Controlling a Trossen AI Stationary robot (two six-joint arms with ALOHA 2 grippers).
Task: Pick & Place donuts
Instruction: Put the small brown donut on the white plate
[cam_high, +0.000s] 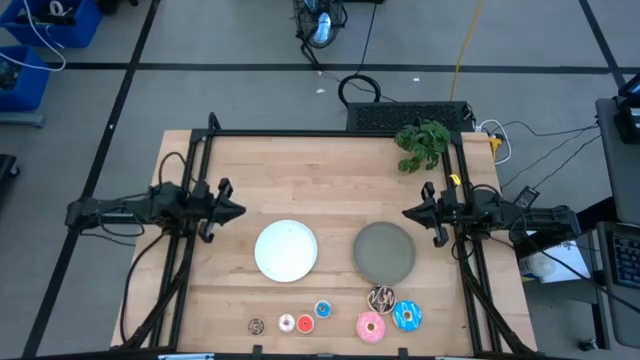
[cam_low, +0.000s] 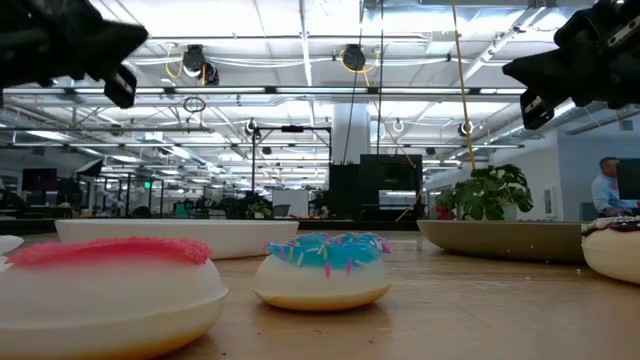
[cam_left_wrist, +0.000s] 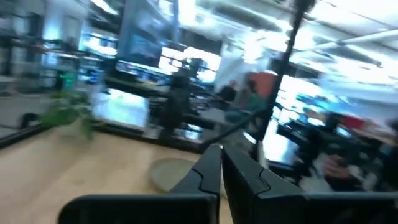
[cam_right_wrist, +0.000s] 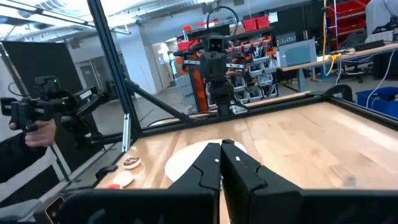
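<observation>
Wooden table (cam_high: 330, 170), seven untouched donuts (cam_high: 371, 325)

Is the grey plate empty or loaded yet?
Empty. The grey plate shows only bare surface from above; all seven donuts lie along the table's near edge.

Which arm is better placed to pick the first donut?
Probably the right: its gripper sits nearer the larger donuts, pink, blue and drizzled brown. The left gripper is farther off. Both hang shut.
</observation>
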